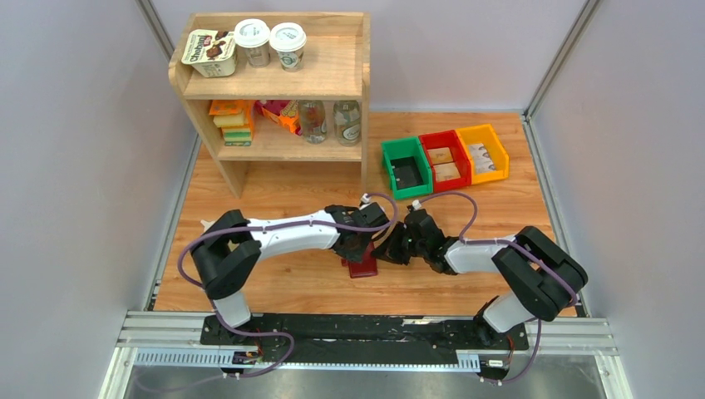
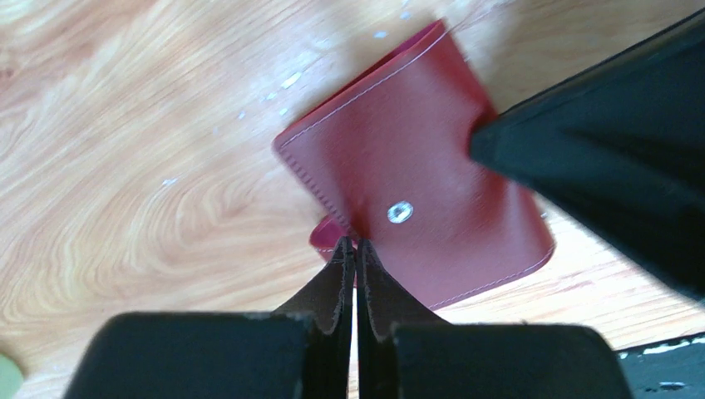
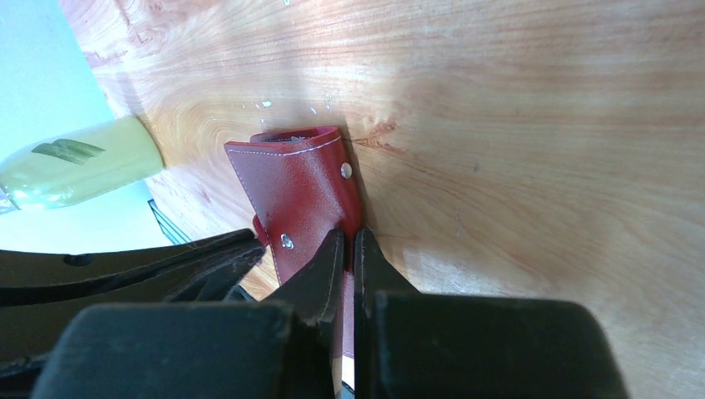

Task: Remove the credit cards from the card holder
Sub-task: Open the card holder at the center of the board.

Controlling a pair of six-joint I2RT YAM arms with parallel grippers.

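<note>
Wooden bench (image 1: 274, 191) carried the card holder (image 2: 416, 183), which lay closed well in front of the shelf (image 1: 274, 83), nearer to the arms. The step in hand, I judge, was opening it: no credit cards showed. Left tool (image 2: 355, 249) held its fingers together, seemingly on the closing tab; right tool (image 3: 349, 241) was clamped on the holder's edge. Next, the holder must be pulled open while it is kept steady.
</note>
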